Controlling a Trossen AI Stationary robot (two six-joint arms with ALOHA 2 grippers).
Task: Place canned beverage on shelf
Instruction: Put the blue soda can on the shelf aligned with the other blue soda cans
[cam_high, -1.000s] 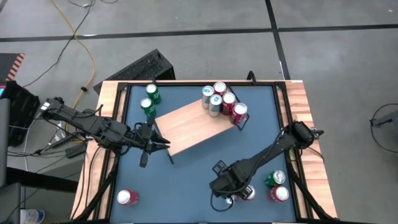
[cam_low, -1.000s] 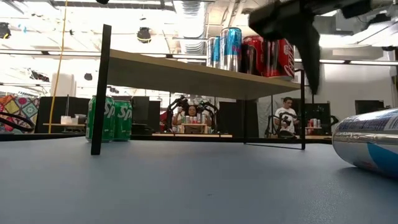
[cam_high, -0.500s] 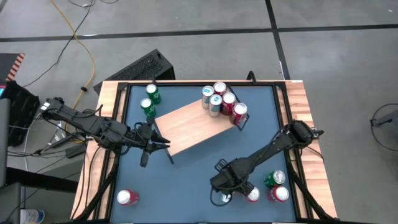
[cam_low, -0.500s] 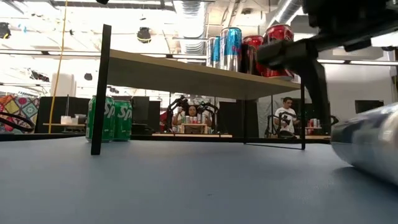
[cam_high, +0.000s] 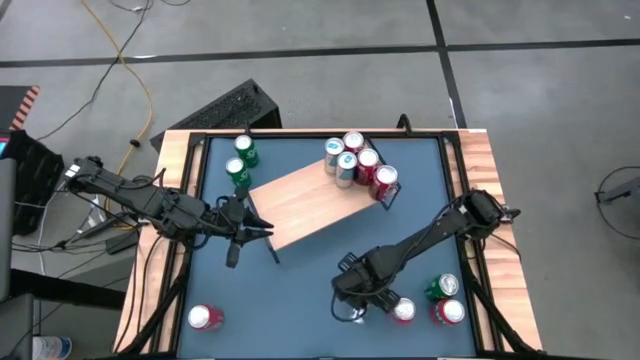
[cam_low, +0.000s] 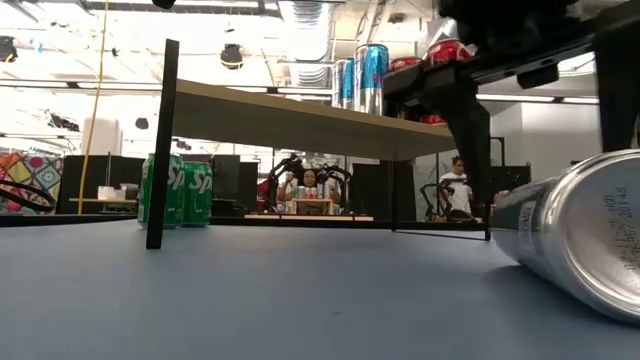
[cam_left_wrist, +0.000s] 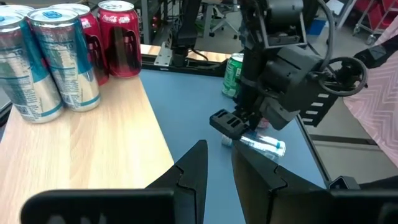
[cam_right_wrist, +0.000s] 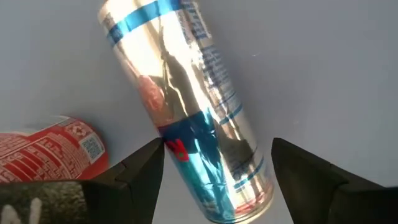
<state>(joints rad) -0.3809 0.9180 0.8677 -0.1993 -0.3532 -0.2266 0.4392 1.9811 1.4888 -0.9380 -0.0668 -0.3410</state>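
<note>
A silver-and-blue can (cam_right_wrist: 186, 106) lies on its side on the blue tabletop near the front right (cam_low: 585, 235). My right gripper (cam_right_wrist: 217, 168) hangs over it, pointing down and open, with one finger on each side of the can's body (cam_high: 355, 300). The light wood shelf (cam_high: 305, 208) stands on thin black legs at mid-table. Several cans (cam_high: 358, 165) stand upright on its far right end. My left gripper (cam_left_wrist: 221, 162) hovers at the shelf's left near corner (cam_high: 258, 230), its fingers a narrow gap apart with nothing between them. My right gripper comes from above with its fingers (cam_right_wrist: 140, 171) lying across the lying can's body (cam_right_wrist: 205, 149). The can rests on the table along its side. Whether either finger touches it, I cannot tell.
Beside the lying can are a red can (cam_high: 405, 312), a second red can (cam_high: 450, 312) and a green can (cam_high: 443, 288). Another red can (cam_high: 205, 318) stands at the front left. Two green cans (cam_high: 241, 162) stand behind the shelf's left end.
My right gripper has sunk and gone toward the table's near left, until its fingers stand astride the lying can. The can looms larger in the low view and seems to have rolled a little nearer the front edge.
</note>
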